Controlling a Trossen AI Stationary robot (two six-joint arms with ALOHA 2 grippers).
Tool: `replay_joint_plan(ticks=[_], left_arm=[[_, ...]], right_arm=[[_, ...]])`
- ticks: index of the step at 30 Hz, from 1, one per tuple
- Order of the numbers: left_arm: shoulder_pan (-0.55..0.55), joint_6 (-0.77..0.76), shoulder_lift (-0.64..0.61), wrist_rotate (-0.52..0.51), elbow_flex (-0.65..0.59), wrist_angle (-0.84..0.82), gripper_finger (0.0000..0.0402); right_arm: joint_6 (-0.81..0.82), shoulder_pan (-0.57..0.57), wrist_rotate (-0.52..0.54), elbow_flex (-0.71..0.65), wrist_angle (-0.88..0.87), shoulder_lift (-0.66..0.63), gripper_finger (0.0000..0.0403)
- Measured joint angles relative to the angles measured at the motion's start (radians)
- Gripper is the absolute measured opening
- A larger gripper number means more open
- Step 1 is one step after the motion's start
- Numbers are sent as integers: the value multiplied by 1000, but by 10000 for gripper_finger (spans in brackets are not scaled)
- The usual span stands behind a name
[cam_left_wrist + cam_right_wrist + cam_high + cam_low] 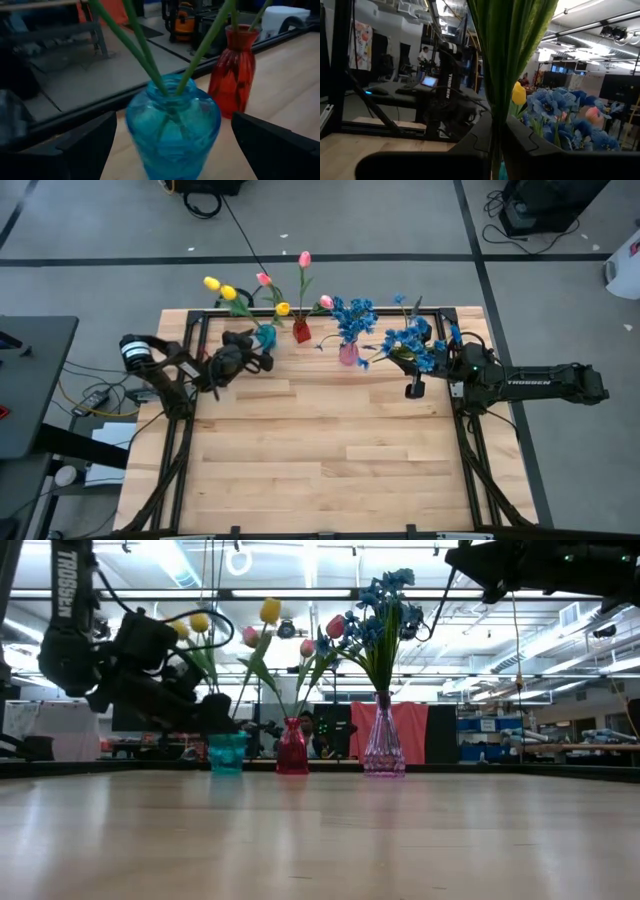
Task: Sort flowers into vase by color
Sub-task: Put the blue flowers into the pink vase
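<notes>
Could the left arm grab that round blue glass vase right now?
Probably yes: the left gripper is open with a finger on either side of the round blue glass vase; only the green stems rise above.

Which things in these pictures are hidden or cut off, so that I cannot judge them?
- Blue vase, high view: the left gripper covers part of it.
- Yellow tulip buds, left wrist view: only stems show; the picture's top edge cuts off the blossoms.
- Blue sprig held by the right gripper, right wrist view: its blossoms are beyond the top edge.
- Pink vase, high view: blue blossoms hide its mouth.
</notes>
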Motion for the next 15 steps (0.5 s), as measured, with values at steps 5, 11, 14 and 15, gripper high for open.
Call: replay_joint_plan(ticks=[5, 11, 14, 15], left_arm=[[-76, 34, -47, -57, -22, 2, 399], [-221, 47, -69, -68, -35, -18, 400], [-310, 87, -69, -116, -35, -21, 400], [-339, 105, -69, -126, -35, -19, 400]], right_arm=[[7, 0, 2, 0, 1, 0, 36], [15, 0, 3, 0, 0, 0, 36], [10, 0, 5, 0, 0, 0, 36], [10, 0, 6, 0, 0, 0, 36]])
